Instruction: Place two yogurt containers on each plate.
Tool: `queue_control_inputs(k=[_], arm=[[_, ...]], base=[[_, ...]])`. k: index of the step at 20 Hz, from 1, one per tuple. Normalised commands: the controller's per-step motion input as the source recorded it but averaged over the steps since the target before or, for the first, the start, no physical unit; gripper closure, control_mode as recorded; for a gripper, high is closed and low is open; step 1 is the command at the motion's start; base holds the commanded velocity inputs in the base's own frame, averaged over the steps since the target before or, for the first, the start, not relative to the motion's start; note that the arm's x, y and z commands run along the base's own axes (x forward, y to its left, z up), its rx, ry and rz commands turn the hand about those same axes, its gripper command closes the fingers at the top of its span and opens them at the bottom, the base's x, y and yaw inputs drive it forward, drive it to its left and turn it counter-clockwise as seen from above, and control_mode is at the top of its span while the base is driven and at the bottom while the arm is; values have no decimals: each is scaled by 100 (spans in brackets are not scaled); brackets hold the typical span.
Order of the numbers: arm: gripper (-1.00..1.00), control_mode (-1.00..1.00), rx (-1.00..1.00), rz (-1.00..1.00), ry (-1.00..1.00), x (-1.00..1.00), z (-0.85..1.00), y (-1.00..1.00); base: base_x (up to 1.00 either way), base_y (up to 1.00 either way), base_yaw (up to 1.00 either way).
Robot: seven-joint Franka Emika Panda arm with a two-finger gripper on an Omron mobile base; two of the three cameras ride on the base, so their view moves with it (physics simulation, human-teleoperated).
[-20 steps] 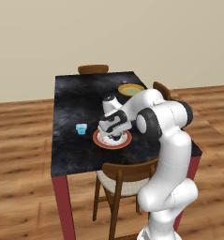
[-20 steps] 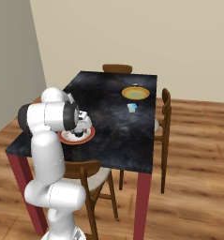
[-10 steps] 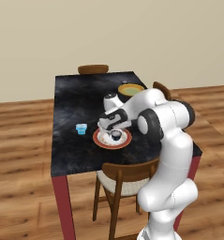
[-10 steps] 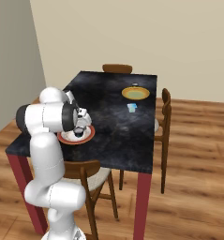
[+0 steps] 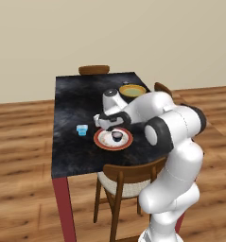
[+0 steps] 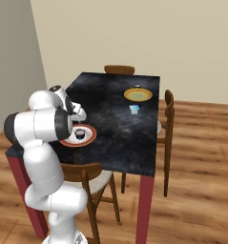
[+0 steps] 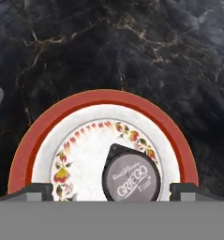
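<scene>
Though cut off at bottom, pincer [image 7: 111,192] tips spread, dark-top yogurt [image 7: 131,177] w/ half-hidden red-rimmed plate [image 7: 62,115] between.

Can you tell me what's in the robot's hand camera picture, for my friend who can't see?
A round yogurt cup with a dark grey lid sits on a white plate with a red-brown rim and small painted flowers. The plate rests on a black marble table. The gripper is open, with a fingertip on each side of the cup.

Round dark-top yogurt [image 7: 131,178] upright on red-rim plate [image 7: 104,101], blue cup [image 5: 82,129] beside, yellow plate [image 6: 138,95] far
</scene>
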Motion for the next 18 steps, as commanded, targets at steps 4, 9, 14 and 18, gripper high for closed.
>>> queue_control_inputs(k=[4,9,14,18], arm=[[-100,-100,23,4,0,-13,24,48],[-100,-100,6,6,3,9,37,47],[-100,-100,-8,0,24,18,20,56],[-100,-100,-1,2,30,33,0,43]], base=[[0,0,0],[0,0,0],[0,0,0],[0,0,0]])
